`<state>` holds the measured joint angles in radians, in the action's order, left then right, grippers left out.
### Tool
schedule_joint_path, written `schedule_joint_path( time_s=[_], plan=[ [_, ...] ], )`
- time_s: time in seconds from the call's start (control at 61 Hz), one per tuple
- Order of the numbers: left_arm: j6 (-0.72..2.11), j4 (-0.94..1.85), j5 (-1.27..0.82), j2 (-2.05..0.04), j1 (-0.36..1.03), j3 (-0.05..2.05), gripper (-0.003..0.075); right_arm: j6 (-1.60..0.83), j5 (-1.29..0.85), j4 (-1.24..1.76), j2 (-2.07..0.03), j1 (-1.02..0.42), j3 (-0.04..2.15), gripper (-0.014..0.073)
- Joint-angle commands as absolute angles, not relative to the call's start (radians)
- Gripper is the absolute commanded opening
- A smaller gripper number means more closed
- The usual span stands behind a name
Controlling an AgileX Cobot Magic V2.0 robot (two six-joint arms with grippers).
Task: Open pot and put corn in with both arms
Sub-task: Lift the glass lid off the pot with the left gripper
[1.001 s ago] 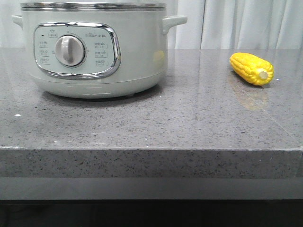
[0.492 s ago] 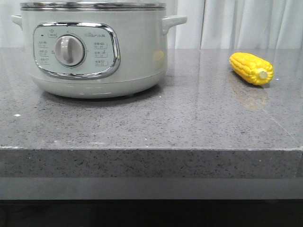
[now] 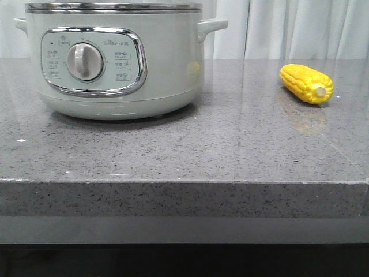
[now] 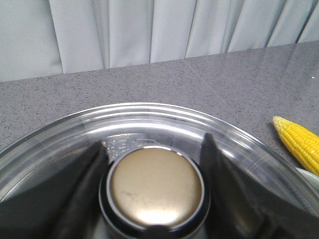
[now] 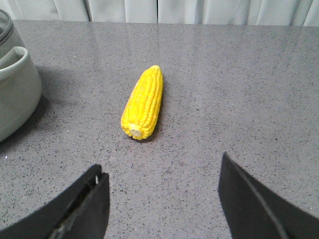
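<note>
Corn (image 3: 307, 83) lies on its side on the grey speckled tabletop (image 3: 184, 150), at about 3 o'clock from the pot (image 3: 112, 57) and well apart from it, its pale stub end turned toward the tabletop's near edge. The pot stands at the far left, its control panel and silver dial (image 3: 85, 62) facing the front, a handle (image 3: 212, 27) showing at its right side and a steel rim along the top. A faint yellow reflection of the corn shows on the pot's wall.

In the left wrist view a clear glass lid (image 4: 149, 117) sits on the pot, with a round bronze-coloured knob (image 4: 155, 186) at its middle. The left tool (image 4: 152, 194) has a dark finger (image 4: 82, 194) on either side of the knob; whether they press on it cannot be told.

In the right wrist view the right tool (image 5: 162, 199) has its fingers (image 5: 84, 206) spread wide, above the tabletop and clear of the corn (image 5: 143, 102), which lies beyond them. White curtains (image 3: 300, 26) hang behind the tabletop.
</note>
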<state>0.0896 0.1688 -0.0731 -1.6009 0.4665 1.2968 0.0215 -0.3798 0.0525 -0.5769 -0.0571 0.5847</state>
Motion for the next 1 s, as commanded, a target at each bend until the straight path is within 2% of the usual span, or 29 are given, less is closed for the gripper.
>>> schedule_joint_path(
  time_s=[0.0,0.066,0.148,0.394,0.705,0.984],
  plan=[
    [0.087,0.181,0.0,-1.572,0.469,1.328,0.0244,0.019,-0.307,0.046,-0.584,-0.053,0.618,0.0491],
    [0.087,0.181,0.0,-1.572,0.469,1.328,0.0193,0.019,-0.307,0.046,-0.584,-0.053,0.618,0.0491],
    [0.087,0.181,0.0,-1.572,0.469,1.328,0.0165,0.019,-0.307,0.046,-0.584,-0.053,0.618,0.0491],
    [0.087,0.181,0.027,-1.535,0.469,1.357,0.0165,0.019,-0.307,0.046,-0.584,-0.053,0.618,0.0491],
    [0.087,0.177,-0.034,-1.402,0.453,1.461,0.0165,0.019,-0.307,0.046,-0.584,-0.053,0.618,0.0491],
    [0.087,0.177,-0.226,-1.191,0.297,1.442,0.0165,0.019,-0.308,0.046,-0.584,-0.053,0.618,0.0491]
  ],
)
